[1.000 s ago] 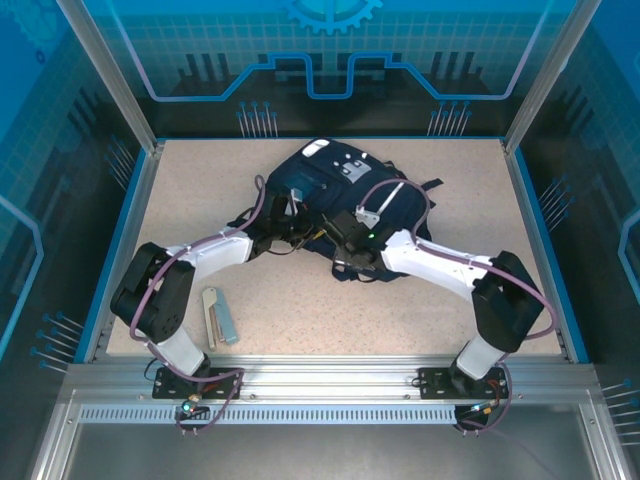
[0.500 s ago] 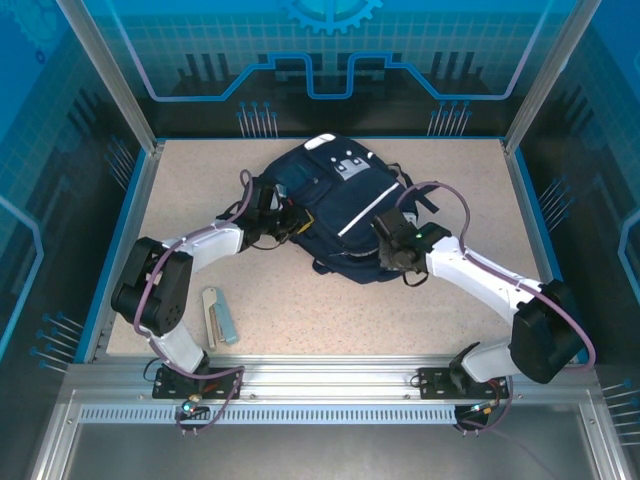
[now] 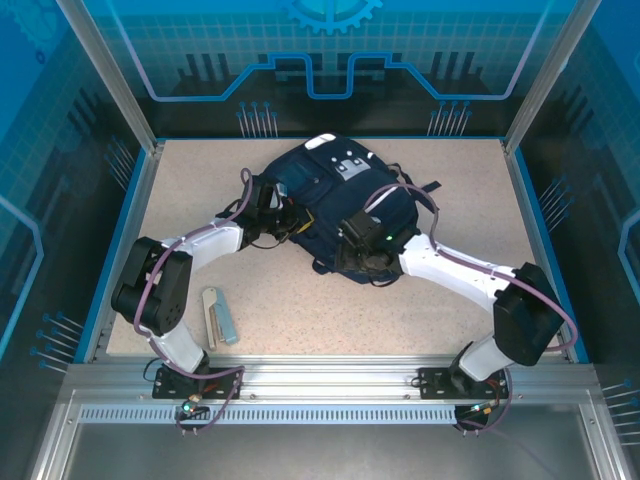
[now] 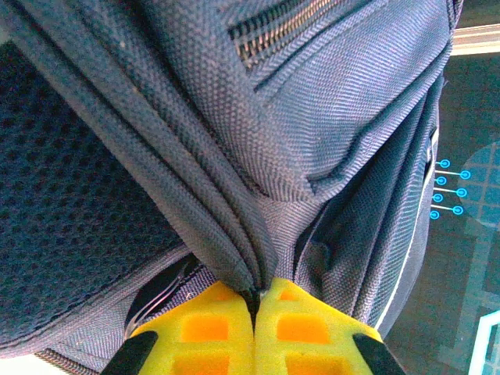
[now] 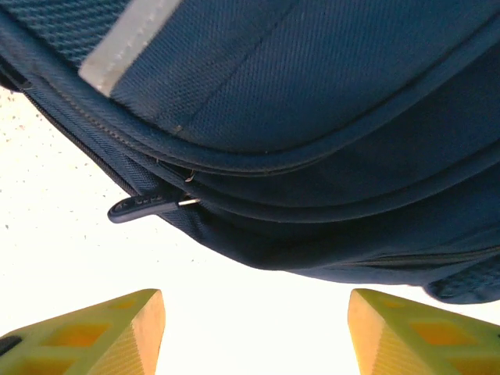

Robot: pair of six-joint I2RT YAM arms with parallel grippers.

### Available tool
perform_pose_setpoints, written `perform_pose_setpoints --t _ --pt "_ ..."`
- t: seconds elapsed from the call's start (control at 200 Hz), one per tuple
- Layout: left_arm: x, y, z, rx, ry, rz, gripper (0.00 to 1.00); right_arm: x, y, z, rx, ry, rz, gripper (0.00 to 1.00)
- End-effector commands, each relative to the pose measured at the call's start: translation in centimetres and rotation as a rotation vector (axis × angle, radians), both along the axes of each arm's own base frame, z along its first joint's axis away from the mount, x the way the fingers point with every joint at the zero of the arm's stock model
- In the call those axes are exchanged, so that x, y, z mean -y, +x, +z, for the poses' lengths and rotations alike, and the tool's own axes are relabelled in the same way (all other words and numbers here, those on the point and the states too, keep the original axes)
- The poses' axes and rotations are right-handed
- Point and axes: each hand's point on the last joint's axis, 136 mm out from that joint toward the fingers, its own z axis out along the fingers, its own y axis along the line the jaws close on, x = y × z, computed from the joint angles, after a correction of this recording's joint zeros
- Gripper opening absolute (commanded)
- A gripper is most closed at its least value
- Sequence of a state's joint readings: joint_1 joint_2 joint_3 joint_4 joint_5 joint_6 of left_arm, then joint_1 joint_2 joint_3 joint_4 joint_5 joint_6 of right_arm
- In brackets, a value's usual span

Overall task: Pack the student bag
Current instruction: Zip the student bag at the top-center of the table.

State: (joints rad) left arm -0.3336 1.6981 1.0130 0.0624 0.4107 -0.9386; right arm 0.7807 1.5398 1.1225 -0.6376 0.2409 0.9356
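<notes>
Lying on the far half of a speckled beige table: the student bag, dark navy, flat, with a white-grey patch near its far end. Reaching in from the near left, the left arm, white and black, with the left gripper up against the bag's left edge and a purple cable looped above its wrist. From the near right, the right arm, bent low, with the right gripper at the bag's near edge, head overlapping the fabric. Near the left arm's base, well apart from the bag, a small flat grey and pale blue item. Around the table, a blue rim and aluminium posts; behind, a blue printed panel.
</notes>
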Motion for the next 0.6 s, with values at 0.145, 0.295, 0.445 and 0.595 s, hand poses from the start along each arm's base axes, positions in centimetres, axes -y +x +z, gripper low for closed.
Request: perform_pose_setpoints --t 0.145,0.295,0.445,0.595 --pt "0.3 0.3 2.2 0.06 -0.027 -0.035 0.0 -4.0 1.9 0.3 -0.027 0.168 -0.157 0.64" --pt "0.3 0.2 2.1 0.057 -0.028 -0.034 0.0 -5.1 2.4 0.3 -0.029 0.166 -0.162 0.59" --pt "0.3 0.0 2.0 0.055 -0.028 -0.034 0.0 -5.1 2.5 -0.7 -0.054 0.144 -0.195 0.51" --pt "0.2 0.0 1.9 0.052 -0.029 -0.033 0.0 -4.6 2.5 -1.9 -0.076 0.107 -0.231 0.43"
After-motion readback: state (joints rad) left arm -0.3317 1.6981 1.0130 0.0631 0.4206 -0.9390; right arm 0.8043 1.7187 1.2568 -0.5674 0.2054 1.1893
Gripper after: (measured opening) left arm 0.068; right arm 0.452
